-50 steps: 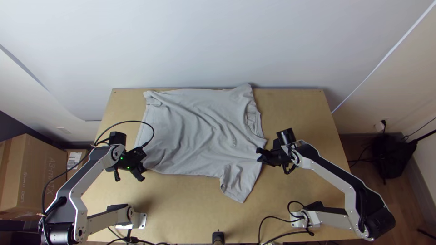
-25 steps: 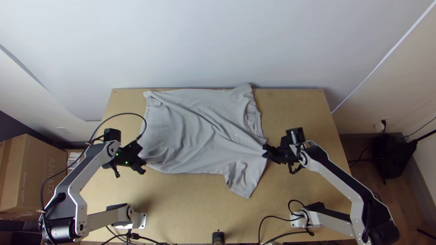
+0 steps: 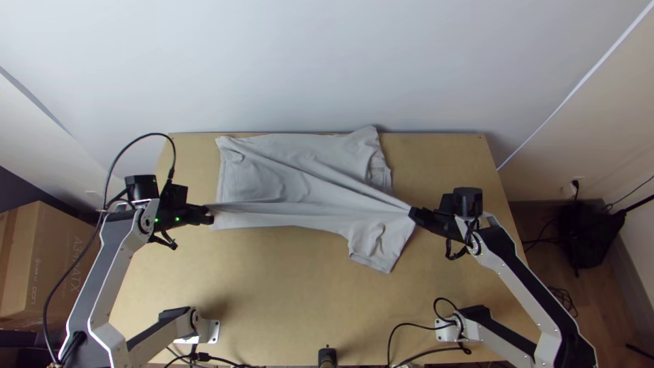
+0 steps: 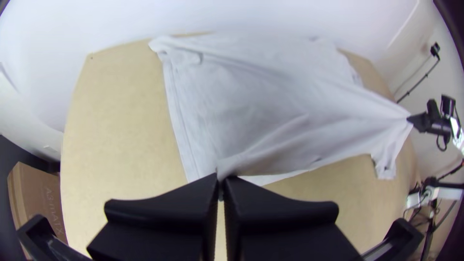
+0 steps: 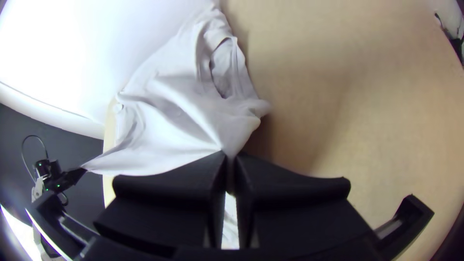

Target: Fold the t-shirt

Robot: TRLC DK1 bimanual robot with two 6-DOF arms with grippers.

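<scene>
And here's the white wall (image 3: pixel 306 61) behind everything, with the wooden table (image 3: pixel 272 307) running right up to it! Over that table come the left arm (image 3: pixel 102 272) and the right arm (image 3: pixel 531 286), one from each side. Between them, there's the grey t-shirt (image 3: pixel 272 180), sideways across the far half of the table, its far part lying wrinkled and its near part pulled into long taut folds. Off beside the table's left side, a cardboard box (image 3: pixel 48 272); past the right side, a black bag (image 3: pixel 589 232).

Now the grips! The left gripper (image 3: pixel 208 215) is clamped on cloth by the near hem corner, its wide black fingers (image 4: pixel 159 208) pinching it at the tips. The right gripper (image 3: pixel 413 214) has a pinch at the shoulder, fingertips closed on it too. Just beside that hold, the near sleeve (image 3: pixel 375 245) slants toward the table's near edge, and farther back sits the collar (image 3: pixel 379 170), rumpled!
</scene>
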